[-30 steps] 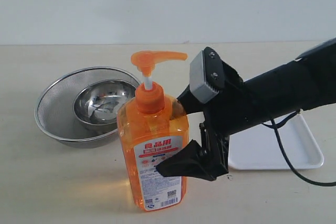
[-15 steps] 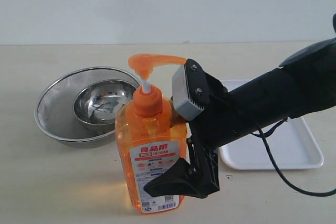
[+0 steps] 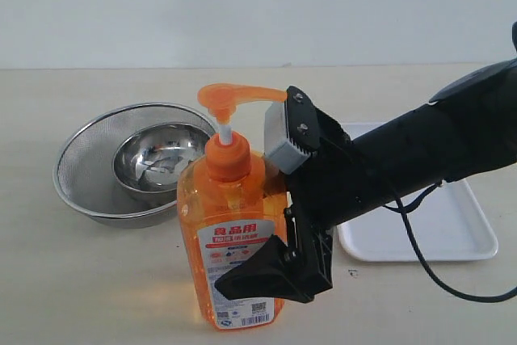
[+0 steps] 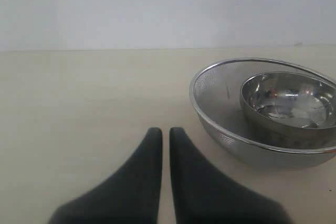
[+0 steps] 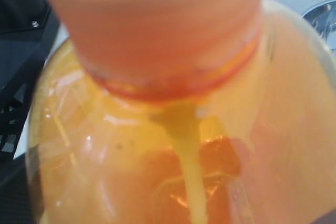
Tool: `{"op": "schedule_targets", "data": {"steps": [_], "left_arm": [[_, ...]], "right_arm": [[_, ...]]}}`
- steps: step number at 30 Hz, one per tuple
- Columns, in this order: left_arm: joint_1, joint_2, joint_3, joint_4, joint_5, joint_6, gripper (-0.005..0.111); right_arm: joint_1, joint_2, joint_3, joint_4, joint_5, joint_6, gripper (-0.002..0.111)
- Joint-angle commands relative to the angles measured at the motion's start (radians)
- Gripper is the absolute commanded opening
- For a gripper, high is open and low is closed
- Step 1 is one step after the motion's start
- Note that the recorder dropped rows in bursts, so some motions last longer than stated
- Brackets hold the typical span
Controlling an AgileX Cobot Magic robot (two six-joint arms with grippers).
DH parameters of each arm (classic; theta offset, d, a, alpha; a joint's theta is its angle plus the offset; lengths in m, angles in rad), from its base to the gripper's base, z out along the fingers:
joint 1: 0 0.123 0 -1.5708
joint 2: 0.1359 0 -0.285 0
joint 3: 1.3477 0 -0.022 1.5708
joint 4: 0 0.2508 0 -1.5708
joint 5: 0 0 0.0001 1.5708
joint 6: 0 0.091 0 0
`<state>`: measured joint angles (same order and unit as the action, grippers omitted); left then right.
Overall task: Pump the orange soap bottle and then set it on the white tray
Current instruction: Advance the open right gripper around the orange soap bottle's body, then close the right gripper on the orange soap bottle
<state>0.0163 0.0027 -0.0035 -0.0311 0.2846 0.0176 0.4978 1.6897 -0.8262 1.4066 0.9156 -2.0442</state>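
Exterior: the orange soap bottle [image 3: 230,232] stands on the table [image 3: 81,280], low at centre. The right gripper [image 3: 262,268] straddles its body, jaws spread wide, with the near finger across the label. The white tray [image 3: 452,240] lies at 3 o'clock from the bottle, and the mesh strainer [image 3: 81,159] holding a steel bowl [image 3: 153,159] at 10 o'clock.

Left wrist: the left gripper [image 4: 163,135] has its fingers almost together, holding nothing, near the strainer [image 4: 215,98].

Right wrist: the bottle's [image 5: 157,129] shoulder fills the view, blurred.

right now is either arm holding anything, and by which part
Cannot tell: right gripper jaws straddle the orange soap bottle at its lower body, grip unconfirmed. Left gripper holds nothing.
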Motion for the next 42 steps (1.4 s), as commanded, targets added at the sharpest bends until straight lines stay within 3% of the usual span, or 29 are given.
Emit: {"op": "schedule_targets", "data": {"steps": [1, 33, 36, 42], "left_arm": [[0.003, -0.003, 0.004, -0.009, -0.004, 0.001, 0.005], [0.003, -0.003, 0.004, -0.009, -0.004, 0.001, 0.005], [0.003, -0.003, 0.004, -0.009, -0.004, 0.001, 0.005], [0.003, -0.003, 0.004, -0.009, -0.004, 0.001, 0.005]], "right_arm": [[0.000, -0.002, -0.004, 0.000, 0.019, 0.005, 0.103], [0.000, -0.002, -0.004, 0.000, -0.009, 0.010, 0.100], [0.000, -0.002, -0.004, 0.000, -0.009, 0.012, 0.088], [0.000, -0.002, -0.004, 0.000, 0.012, 0.012, 0.031]]}}
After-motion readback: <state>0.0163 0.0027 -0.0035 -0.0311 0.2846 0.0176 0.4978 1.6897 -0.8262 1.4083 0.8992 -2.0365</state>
